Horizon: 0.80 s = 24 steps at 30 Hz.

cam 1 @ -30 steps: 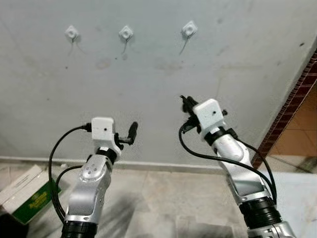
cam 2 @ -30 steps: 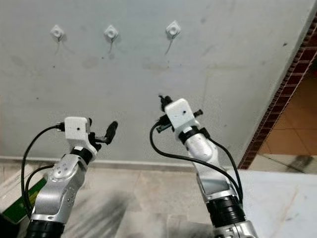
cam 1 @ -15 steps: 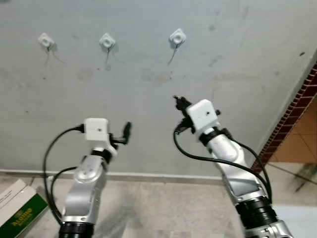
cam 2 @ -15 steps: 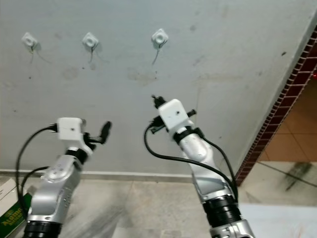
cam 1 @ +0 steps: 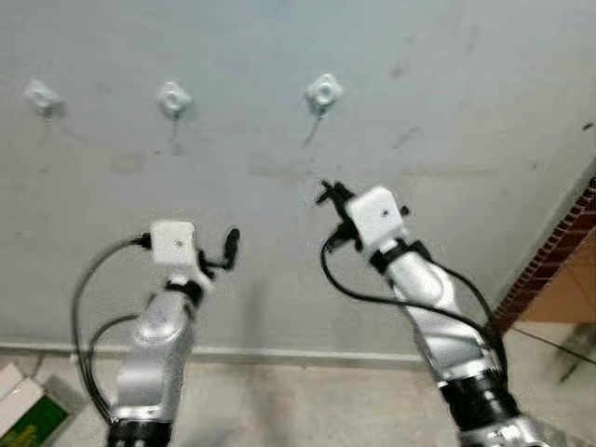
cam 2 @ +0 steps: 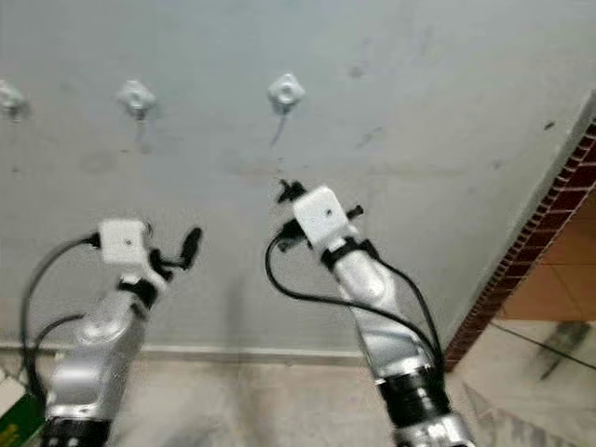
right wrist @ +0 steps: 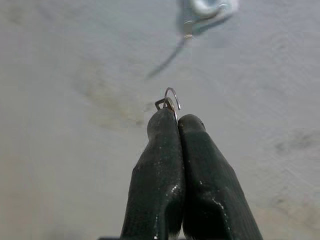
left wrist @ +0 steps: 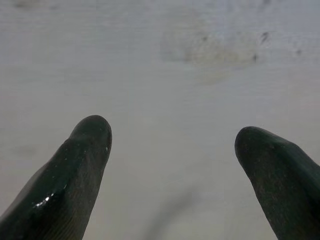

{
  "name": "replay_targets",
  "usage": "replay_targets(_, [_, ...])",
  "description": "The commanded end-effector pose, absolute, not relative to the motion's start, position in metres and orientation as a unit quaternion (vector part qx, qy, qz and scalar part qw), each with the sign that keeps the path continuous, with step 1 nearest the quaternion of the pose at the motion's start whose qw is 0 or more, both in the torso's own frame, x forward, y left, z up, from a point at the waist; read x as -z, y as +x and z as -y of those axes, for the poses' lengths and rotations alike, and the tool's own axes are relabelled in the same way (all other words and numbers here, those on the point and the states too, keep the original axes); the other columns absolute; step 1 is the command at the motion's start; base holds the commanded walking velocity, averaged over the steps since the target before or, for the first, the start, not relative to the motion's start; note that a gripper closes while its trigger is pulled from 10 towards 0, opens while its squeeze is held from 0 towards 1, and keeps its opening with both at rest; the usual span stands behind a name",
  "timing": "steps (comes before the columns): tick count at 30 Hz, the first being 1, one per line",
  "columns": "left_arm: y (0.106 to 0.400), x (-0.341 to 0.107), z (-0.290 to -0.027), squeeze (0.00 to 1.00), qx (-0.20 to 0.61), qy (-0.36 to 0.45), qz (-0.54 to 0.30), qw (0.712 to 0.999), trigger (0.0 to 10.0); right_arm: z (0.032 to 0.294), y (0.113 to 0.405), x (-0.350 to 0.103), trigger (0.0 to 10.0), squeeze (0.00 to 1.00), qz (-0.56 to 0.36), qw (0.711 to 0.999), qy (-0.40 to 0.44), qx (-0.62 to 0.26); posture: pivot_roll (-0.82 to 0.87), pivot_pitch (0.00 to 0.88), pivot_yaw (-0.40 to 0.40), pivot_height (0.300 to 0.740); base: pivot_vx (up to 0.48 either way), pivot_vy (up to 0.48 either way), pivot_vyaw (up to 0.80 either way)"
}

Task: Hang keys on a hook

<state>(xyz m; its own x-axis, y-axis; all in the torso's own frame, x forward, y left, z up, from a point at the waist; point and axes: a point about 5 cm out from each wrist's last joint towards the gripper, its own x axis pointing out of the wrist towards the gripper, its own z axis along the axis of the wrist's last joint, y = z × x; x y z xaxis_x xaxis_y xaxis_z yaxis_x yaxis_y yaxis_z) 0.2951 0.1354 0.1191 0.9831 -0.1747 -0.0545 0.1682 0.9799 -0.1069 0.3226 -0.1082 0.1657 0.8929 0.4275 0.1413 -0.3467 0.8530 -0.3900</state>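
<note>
Three white hooks sit in a row on the grey wall; the right one [cam 1: 323, 91] is nearest my right arm, with the middle hook [cam 1: 173, 97] and left hook [cam 1: 41, 95] further along. My right gripper [cam 1: 328, 194] is raised below and slightly right of the right hook, shut on a thin metal key ring [right wrist: 171, 100] that pokes out past its fingertips. The white hook [right wrist: 207, 7] lies ahead of the ring, still apart from it. My left gripper [cam 1: 231, 244] is held up lower on the left, open and empty, its fingers [left wrist: 82, 150] facing bare wall.
A green and white box [cam 1: 23, 424] lies on the floor at the lower left. A brick-patterned wall edge [cam 1: 549, 265] and orange tiled floor stand at the right. A skirting line [cam 1: 307, 356] runs along the wall's foot.
The camera has tilted and shifted, so the hooks sit lower left in view. My right gripper is still below the right hook, holding the ring. The left arm keeps its pose.
</note>
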Motion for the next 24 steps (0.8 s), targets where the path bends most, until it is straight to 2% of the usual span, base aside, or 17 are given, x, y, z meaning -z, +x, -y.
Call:
replay_targets(1, [0.296,-0.123,-0.152,0.0,0.063,-0.04,-0.026,0.997,10.0,0.094,0.321,-0.175,10.0,0.0,0.133,0.951,-0.173,-0.22,0.04,0.0,0.048,0.74,0.33,0.262,0.0])
replay_targets(5, [0.296,-0.122,-0.151,0.0,0.065,-0.042,-0.026,0.997,10.0,0.093,0.321,-0.174,10.0,0.0,0.133,0.95,-0.173,-0.222,0.04,0.0,0.048,0.74,0.314,0.263,0.0])
replay_targets(10, [0.294,-0.122,-0.148,0.0,0.076,-0.049,-0.026,0.996,10.0,0.094,0.321,-0.174,10.0,0.0,0.133,0.951,-0.173,-0.22,0.05,0.0,0.047,0.74,0.0,0.0,0.0])
replay_targets(17, [0.283,-0.124,-0.135,0.0,0.143,-0.04,-0.026,0.989,10.0,0.101,0.32,-0.176,10.0,0.0,0.134,0.954,-0.169,-0.209,0.05,0.0,0.044,0.74,0.0,0.0,0.0])
replay_targets(24, [0.266,-0.136,-0.136,0.0,0.156,-0.027,-0.013,0.987,10.0,0.119,0.298,-0.171,10.0,0.0,0.117,0.965,-0.149,-0.18,0.04,0.0,0.036,0.74,0.0,0.0,0.0])
